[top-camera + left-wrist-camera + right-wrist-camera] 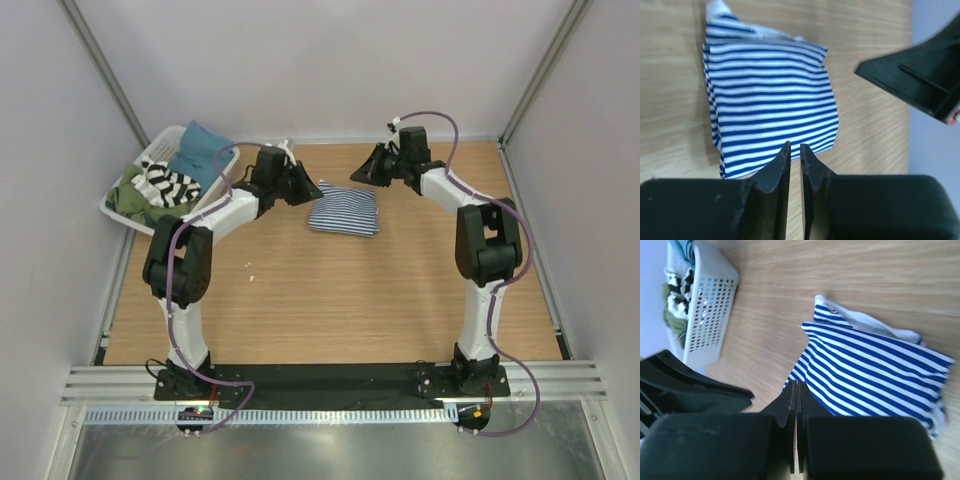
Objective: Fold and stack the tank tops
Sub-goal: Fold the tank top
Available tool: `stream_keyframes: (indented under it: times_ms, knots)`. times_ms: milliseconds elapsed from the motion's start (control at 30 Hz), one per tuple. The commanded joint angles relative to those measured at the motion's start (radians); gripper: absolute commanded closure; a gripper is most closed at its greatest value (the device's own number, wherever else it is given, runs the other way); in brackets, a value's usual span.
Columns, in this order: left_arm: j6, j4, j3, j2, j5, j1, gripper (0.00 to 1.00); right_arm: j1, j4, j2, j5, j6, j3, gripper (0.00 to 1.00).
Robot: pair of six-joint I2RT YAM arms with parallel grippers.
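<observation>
Both arms bent at the elbow, forearms reaching to the far middle of the table (330,310), wrists facing each other.

Left arm: elbow near left, forearm angled far and right. Left gripper (310,190) points right at the left edge of the navy-and-white tank top (345,210). Wrist view: jaws all but closed, a thin slit between them, nothing held; tips (795,147) over the cloth's edge, contact not clear.

Right arm: elbow at right, forearm angled far and left. Right gripper (360,172) just beyond the top's far edge. Jaws pressed together, empty (795,386).

Navy-and-white top lies folded in a rough square, flat on the wood between the two grippers, a white hem poking out at one corner (875,375).

Black-and-white tank top (170,183) bunched in the white basket (213,207) at far left, among teal and olive cloth.
</observation>
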Motion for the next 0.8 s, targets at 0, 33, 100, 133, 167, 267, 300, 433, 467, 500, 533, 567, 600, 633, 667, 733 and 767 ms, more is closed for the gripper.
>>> stream_keyframes:
  times_ms: [0, 33, 100, 133, 167, 267, 300, 433, 467, 500, 533, 567, 600, 633, 667, 733, 767]
  knots:
    - [-0.051, 0.100, -0.071, 0.012, 0.064, -0.020, 0.88, 0.010, 0.176, 0.105, -0.217, 0.139, 0.038, 0.99]
    - [-0.056, 0.126, -0.078, 0.016, 0.070, -0.023, 0.89, 0.011, 0.190, 0.122, -0.231, 0.166, 0.045, 0.99]
    - [-0.068, 0.145, -0.088, 0.042, 0.086, -0.024, 0.91, 0.017, 0.237, 0.192, -0.272, 0.199, 0.066, 0.99]
    - [-0.071, 0.162, -0.092, 0.053, 0.092, -0.027, 0.92, 0.016, 0.263, 0.220, -0.286, 0.222, 0.074, 0.99]
    - [-0.072, 0.168, -0.092, 0.061, 0.097, -0.029, 0.93, 0.016, 0.290, 0.242, -0.294, 0.261, 0.078, 0.99]
    - [-0.068, 0.180, -0.092, 0.094, 0.101, -0.035, 0.95, 0.016, 0.304, 0.338, -0.300, 0.283, 0.132, 0.99]
    - [-0.062, 0.180, -0.096, 0.111, 0.100, -0.035, 0.95, 0.011, 0.296, 0.364, -0.292, 0.282, 0.146, 0.99]
    - [-0.049, 0.171, -0.137, 0.136, 0.068, -0.035, 0.97, -0.010, 0.296, 0.456, -0.266, 0.320, 0.172, 0.99]
    - [-0.048, 0.171, -0.150, 0.134, 0.061, -0.032, 0.98, -0.016, 0.297, 0.463, -0.260, 0.325, 0.167, 0.99]
    - [-0.048, 0.172, -0.179, 0.133, 0.054, -0.027, 0.98, -0.025, 0.296, 0.466, -0.256, 0.328, 0.160, 0.99]
    - [-0.048, 0.177, -0.191, 0.130, 0.052, -0.024, 0.98, -0.027, 0.299, 0.466, -0.256, 0.328, 0.144, 0.99]
    - [-0.046, 0.177, -0.208, 0.124, 0.051, -0.021, 0.99, -0.030, 0.297, 0.464, -0.256, 0.325, 0.135, 0.99]
    - [-0.043, 0.162, -0.216, 0.116, 0.034, -0.018, 0.99, -0.029, 0.284, 0.458, -0.256, 0.306, 0.126, 0.99]
    - [-0.028, 0.151, -0.222, 0.096, 0.025, -0.020, 0.99, -0.030, 0.270, 0.452, -0.250, 0.293, 0.108, 0.99]
    - [-0.023, 0.145, -0.239, 0.082, 0.011, -0.020, 0.99, -0.029, 0.261, 0.432, -0.246, 0.286, 0.092, 0.99]
    - [-0.013, 0.116, -0.254, 0.050, -0.008, -0.020, 0.99, -0.030, 0.245, 0.412, -0.237, 0.266, 0.043, 0.99]
    - [-0.010, 0.107, -0.272, 0.041, -0.006, -0.020, 1.00, -0.029, 0.241, 0.395, -0.237, 0.265, 0.026, 0.99]
